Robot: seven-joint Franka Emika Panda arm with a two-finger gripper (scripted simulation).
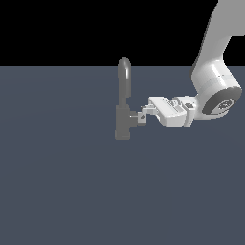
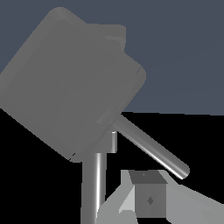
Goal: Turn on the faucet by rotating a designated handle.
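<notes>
The grey faucet (image 1: 123,122) stands on the floor with a blocky base, a thin neck and a curved spout at the top. Its handle (image 1: 134,116) is a short stub on the side toward the exterior view's right. My gripper (image 1: 140,116) reaches in level from that side, its fingertips right at the stub, and the fingers look closed together with nothing between them. In the wrist view the faucet (image 2: 70,87) fills the frame as a big grey block, the handle's thin lever (image 2: 151,148) slants out from it, and my gripper (image 2: 148,197) sits just beside the lever's free end.
The white arm (image 1: 213,81) comes down from the upper part of the exterior view's right. The faucet stands on a flat dark blue-grey floor (image 1: 72,191) with a black background behind it.
</notes>
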